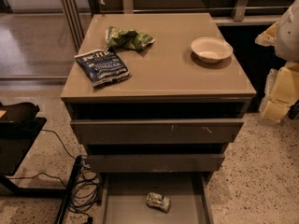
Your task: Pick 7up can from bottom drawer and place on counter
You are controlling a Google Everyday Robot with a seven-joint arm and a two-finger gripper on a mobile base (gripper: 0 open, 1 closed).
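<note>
The 7up can (158,202), small, silvery-white with green marks and dented, lies on its side on the grey floor of the pulled-out bottom drawer (126,195), near the middle. The counter (163,64) is the tan top of the cabinet above it. My gripper (279,97) and its pale arm show at the right edge of the view, beside the cabinet's right side well above counter height. It is far above and to the right of the can and touches nothing I can see.
On the counter lie a green chip bag (128,38) at the back left, a dark blue chip bag (102,66) at the front left, and a white bowl (211,49) at the back right. Two upper drawers (156,130) stand slightly open. Cables (84,188) and a black stand (18,134) are on the left.
</note>
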